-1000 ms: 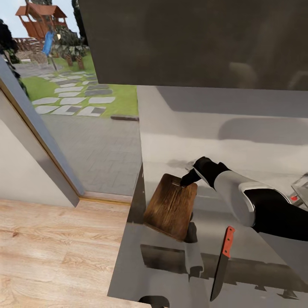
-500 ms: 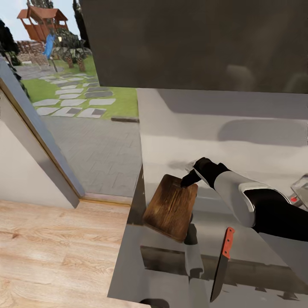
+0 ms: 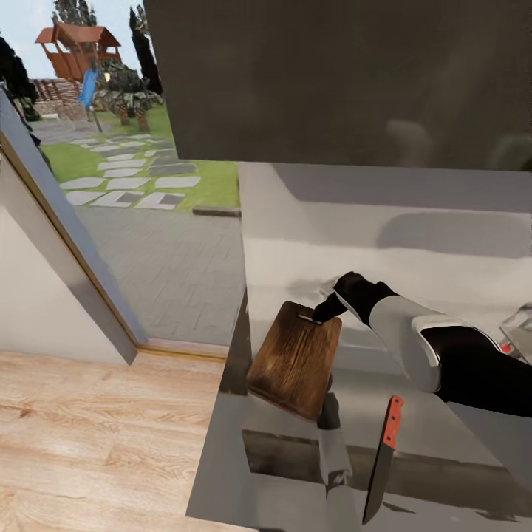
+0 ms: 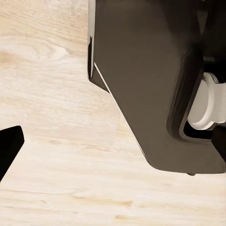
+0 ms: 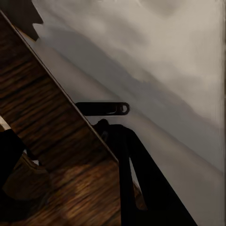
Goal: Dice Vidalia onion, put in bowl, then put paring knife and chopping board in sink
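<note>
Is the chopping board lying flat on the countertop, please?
No, tilted: the right hand lifts the chopping board's far end off the countertop.

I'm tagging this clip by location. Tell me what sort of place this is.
Most likely a home kitchen beside a garden: a grey metallic countertop under dark upper cabinets, holding a wooden chopping board and a paring knife.

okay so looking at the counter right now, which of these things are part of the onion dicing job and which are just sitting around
Part of the job:
- chopping board, gripped at its far end by the right gripper
- paring knife, lying on the countertop

Just about:
- dark upper cabinet
- wood floor
- garden playhouse outside
</note>
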Controlling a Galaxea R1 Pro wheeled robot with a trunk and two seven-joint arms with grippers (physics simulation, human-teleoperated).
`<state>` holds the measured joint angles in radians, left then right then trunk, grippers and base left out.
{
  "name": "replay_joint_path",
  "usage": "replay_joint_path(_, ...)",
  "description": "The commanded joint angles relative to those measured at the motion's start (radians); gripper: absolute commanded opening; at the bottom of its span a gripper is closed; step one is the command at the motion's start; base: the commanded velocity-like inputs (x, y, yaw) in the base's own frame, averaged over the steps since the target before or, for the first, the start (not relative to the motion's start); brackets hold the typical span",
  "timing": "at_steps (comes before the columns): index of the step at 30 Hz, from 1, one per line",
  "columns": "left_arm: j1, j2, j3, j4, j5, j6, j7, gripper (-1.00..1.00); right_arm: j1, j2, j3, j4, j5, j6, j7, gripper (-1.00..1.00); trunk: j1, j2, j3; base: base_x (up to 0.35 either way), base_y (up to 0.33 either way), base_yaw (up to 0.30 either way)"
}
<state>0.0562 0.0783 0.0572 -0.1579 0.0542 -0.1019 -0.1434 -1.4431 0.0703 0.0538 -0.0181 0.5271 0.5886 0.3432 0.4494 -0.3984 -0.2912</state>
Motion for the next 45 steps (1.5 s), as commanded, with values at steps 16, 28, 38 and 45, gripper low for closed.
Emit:
replay_joint_path(16,0.001,0.0,0.006,-0.002,0.004,0.001,-0.007,1.0,0.0,0.0,0.004,-0.002,0.005,0.003,0.008,-1.0,0.001,-0.002,0.024,-0.174,0.0,0.0)
replay_joint_path(28,0.001,0.0,0.006,-0.002,0.004,0.001,-0.007,1.0,0.0,-0.003,0.002,-0.007,0.006,0.003,0.008,-1.0,0.001,-0.002,0.043,-0.284,0.0,0.0)
replay_joint_path(38,0.001,0.0,0.006,-0.002,0.004,0.001,-0.007,1.0,0.0,-0.004,-0.002,-0.02,0.005,0.003,0.008,-1.0,0.001,-0.002,0.058,-0.022,0.0,0.0)
replay_joint_path(45,0.001,0.0,0.006,-0.002,0.005,0.001,-0.007,1.0,0.0,-0.021,-0.009,-0.031,0.002,0.005,0.007,-1.0,0.001,-0.002,0.07,0.0,0.0,0.0)
